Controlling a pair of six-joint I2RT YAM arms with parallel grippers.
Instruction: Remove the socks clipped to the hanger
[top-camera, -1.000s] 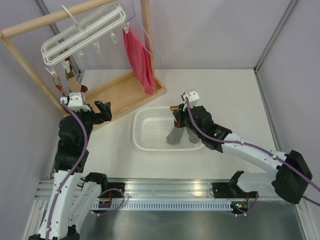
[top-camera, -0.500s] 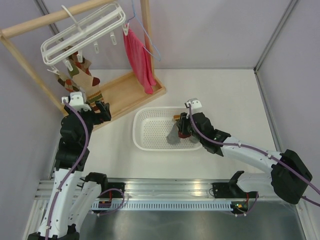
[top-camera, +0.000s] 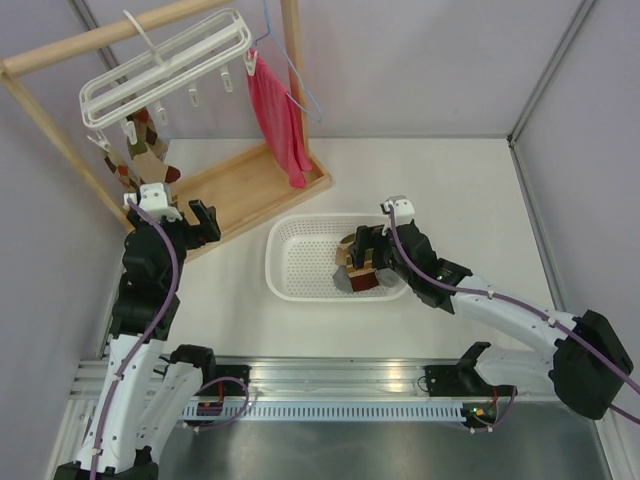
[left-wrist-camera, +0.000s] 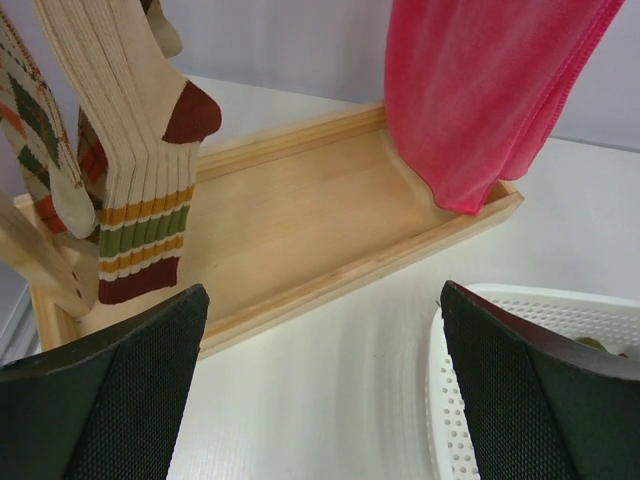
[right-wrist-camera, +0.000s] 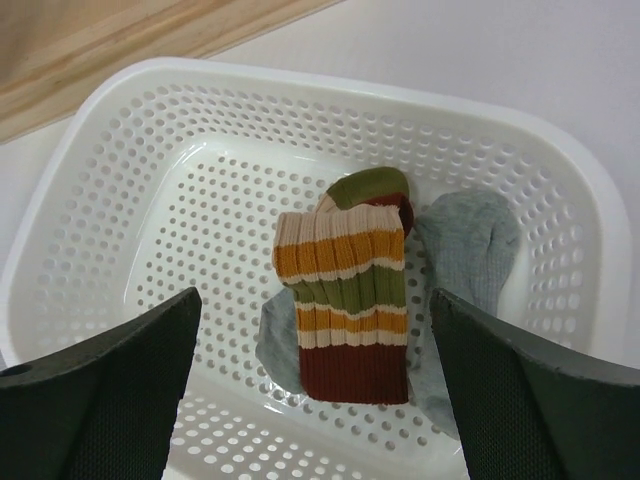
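**Hanger** (top-camera: 165, 70): hooked on the wooden rail (top-camera: 100, 40). The frame is tilted, with its long axis running from the left post up toward the red cloth (top-camera: 278, 120).

**Socks** (left-wrist-camera: 140, 190): clipped at the hanger's left end, above the tray (left-wrist-camera: 300, 220). Long axis vertical, cuffs down.

**Left gripper** (left-wrist-camera: 320, 340): fingers spread wide and empty, near the hanging socks but apart from them.

**Right gripper** (right-wrist-camera: 315, 320): fingers spread wide and empty, over the basket (right-wrist-camera: 330, 85).

**Basket contents**: a folded striped sock (right-wrist-camera: 345, 300) lies with its maroon cuff toward the gripper. It overlaps the grey socks (right-wrist-camera: 465, 250).
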